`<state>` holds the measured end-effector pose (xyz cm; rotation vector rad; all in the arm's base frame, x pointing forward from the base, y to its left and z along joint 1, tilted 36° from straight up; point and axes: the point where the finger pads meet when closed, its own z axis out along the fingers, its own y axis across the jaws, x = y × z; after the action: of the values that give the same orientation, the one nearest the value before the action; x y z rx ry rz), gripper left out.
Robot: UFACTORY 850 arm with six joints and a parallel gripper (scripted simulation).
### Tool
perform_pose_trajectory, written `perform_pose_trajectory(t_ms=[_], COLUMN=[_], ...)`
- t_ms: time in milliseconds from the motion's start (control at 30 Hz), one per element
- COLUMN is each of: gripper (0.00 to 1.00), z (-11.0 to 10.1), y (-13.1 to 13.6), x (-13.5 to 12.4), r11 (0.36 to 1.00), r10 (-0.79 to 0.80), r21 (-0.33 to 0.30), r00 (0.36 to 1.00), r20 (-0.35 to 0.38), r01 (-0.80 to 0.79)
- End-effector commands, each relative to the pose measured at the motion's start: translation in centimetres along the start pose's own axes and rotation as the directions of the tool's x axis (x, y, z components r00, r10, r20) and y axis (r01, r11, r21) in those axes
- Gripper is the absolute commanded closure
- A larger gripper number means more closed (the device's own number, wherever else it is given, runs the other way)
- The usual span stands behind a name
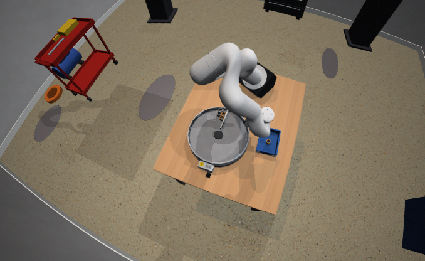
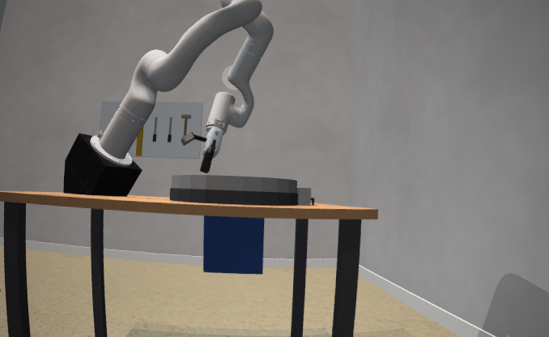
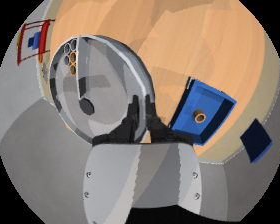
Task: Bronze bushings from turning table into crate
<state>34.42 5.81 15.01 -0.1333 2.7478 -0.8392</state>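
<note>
The grey turning table (image 1: 218,136) sits mid-table; it also shows in the side view (image 2: 233,189) and the wrist view (image 3: 100,90). A cluster of bronze and steel bushings (image 1: 221,113) lies at its far rim, small in the wrist view (image 3: 72,60). The blue crate (image 1: 268,142) stands to the right of the turning table and holds one bronze bushing (image 1: 269,140), which also shows in the wrist view (image 3: 200,117). My gripper (image 2: 206,160) hangs tilted above the table, between the turning table's rim and the crate (image 3: 205,111). Its fingers (image 3: 139,111) are slightly open with nothing between them.
A bar (image 1: 223,119) runs from the turning table's hub (image 1: 218,134) toward the bushings. A control box (image 1: 205,165) sits at the turning table's front. The arm's black base (image 1: 259,81) stands at the table's back. A red cart (image 1: 73,53) stands far left.
</note>
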Motion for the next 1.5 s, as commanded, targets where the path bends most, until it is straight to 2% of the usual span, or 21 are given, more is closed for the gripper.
perform_pose_trajectory(t_ms=[0, 167, 333, 400, 667, 900, 967, 1100, 1267, 1467], gripper=[0.9, 0.9, 0.9, 0.9, 0.9, 0.9, 0.9, 0.9, 0.9, 0.9], z=[0.7, 1.4, 2.2, 2.2, 3.6, 4.8, 4.8, 5.3, 5.7, 6.0], y=[-2.6, -5.1, -7.7, -7.7, -12.4, -16.3, -16.3, -18.0, -19.4, -20.2], x=[0.9, 1.9, 2.9, 2.9, 4.8, 6.3, 6.3, 6.9, 7.4, 7.8], r11=[0.987, 0.95, 0.887, 0.887, 0.715, 0.529, 0.529, 0.443, 0.368, 0.319], r10=[-0.149, -0.289, -0.426, -0.426, -0.636, -0.762, -0.762, -0.8, -0.824, -0.837], r21=[0.05, 0.094, 0.133, 0.133, 0.18, 0.196, 0.196, 0.198, 0.195, 0.192], r00=[0.988, 0.953, 0.894, 0.894, 0.735, 0.564, 0.564, 0.485, 0.416, 0.37], r20=[-0.05, -0.09, -0.137, -0.137, -0.234, -0.319, -0.319, -0.354, -0.384, -0.402], r01=[0.152, 0.297, 0.443, 0.443, 0.676, 0.825, 0.825, 0.874, 0.909, 0.928])
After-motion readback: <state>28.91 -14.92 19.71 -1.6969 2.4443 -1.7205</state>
